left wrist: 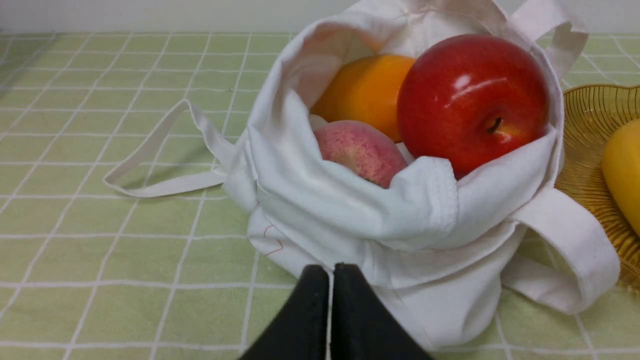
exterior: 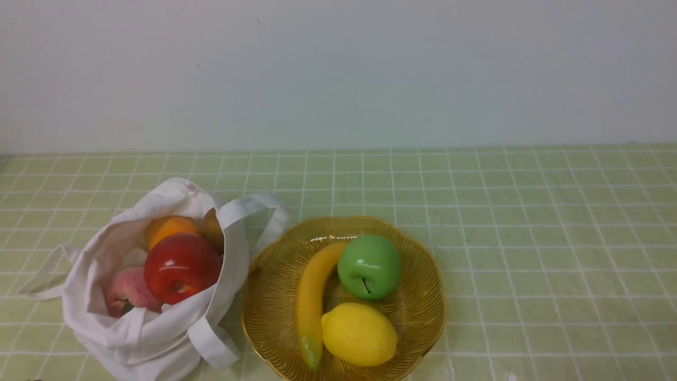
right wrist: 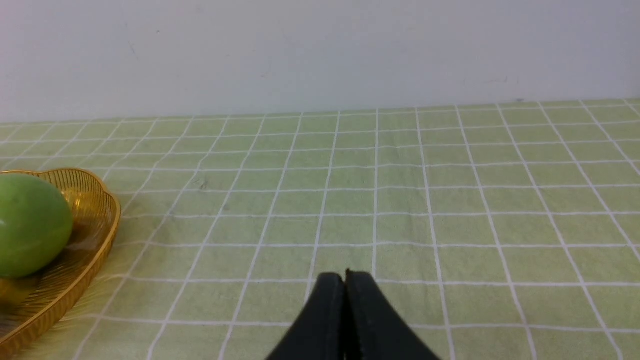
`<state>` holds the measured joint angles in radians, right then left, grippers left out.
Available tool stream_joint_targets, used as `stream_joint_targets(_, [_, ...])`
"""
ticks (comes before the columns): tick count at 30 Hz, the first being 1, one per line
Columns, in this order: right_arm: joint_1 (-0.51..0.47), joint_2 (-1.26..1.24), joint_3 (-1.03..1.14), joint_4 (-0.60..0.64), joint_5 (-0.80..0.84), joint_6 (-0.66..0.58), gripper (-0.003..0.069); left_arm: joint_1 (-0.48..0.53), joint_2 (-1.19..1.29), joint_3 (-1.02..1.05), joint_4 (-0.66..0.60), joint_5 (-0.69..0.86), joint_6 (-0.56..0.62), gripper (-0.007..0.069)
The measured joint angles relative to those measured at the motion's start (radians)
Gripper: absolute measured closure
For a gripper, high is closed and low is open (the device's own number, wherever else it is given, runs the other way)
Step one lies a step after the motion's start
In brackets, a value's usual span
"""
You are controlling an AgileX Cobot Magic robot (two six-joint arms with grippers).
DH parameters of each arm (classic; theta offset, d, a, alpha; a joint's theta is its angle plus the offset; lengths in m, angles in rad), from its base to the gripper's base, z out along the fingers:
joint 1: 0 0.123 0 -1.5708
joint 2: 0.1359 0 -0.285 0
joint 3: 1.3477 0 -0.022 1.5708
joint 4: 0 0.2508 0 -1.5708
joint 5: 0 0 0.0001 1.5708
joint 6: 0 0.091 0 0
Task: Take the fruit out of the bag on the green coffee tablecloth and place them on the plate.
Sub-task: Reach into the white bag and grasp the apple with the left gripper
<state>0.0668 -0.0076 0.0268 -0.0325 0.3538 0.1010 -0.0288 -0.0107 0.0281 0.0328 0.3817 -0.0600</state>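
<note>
Left hand [left wrist: 330,270]: black tips pressed together, nothing between them. It sits just short of the bag [left wrist: 350,220], facing its near wall.

Right hand [right wrist: 345,277]: tips likewise flat against each other, empty. It is low over bare tablecloth [exterior: 529,238], well apart from the plate.

Near edge of the worktop, robot's left: the bag is slumped with its mouth open upward. One strap loop [exterior: 211,344] curls at the near corner, just beside the plate rim. A second strap [left wrist: 165,187] lies flat on the cloth on the bag's far-left side.

In the bag, nearest first:
- The peach [exterior: 129,290] sits low against the left wall.
- The red apple [exterior: 181,267] rides high and glossy at the mouth.
- The orange [exterior: 169,228] is behind the apple, touching it.
- The brownish fruit [exterior: 212,228] is at the back right, mostly hidden by cloth, so its kind is uncertain.

Plate [exterior: 270,296]: amber and scalloped, just right of the bag with its rim touching the cloth wall. It holds three fruits:
- The lemon [exterior: 358,334] is nearest.
- The banana [exterior: 312,296] curves along the left side.
- The green apple [exterior: 369,266] is farthest, stem dimple facing forward.

Beyond lies open green grid cloth, then a plain pale wall [exterior: 338,69].
</note>
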Motion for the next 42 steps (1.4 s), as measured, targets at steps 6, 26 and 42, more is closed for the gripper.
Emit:
stream_joint_targets(6, [0.000,0.000,0.000,0.000,0.000,0.003,0.0674,0.000,0.000,0.000,0.000,0.000,0.000,0.0632])
stream_joint_targets(26, [0.000,0.000,0.000,0.000,0.000,0.004,0.0674,0.000,0.000,0.000,0.000,0.000,0.000,0.0632])
stream_joint_targets(42, [0.000,0.000,0.000,0.000,0.000,0.004,0.0674,0.000,0.000,0.000,-0.103,0.000,-0.034,0.0632])
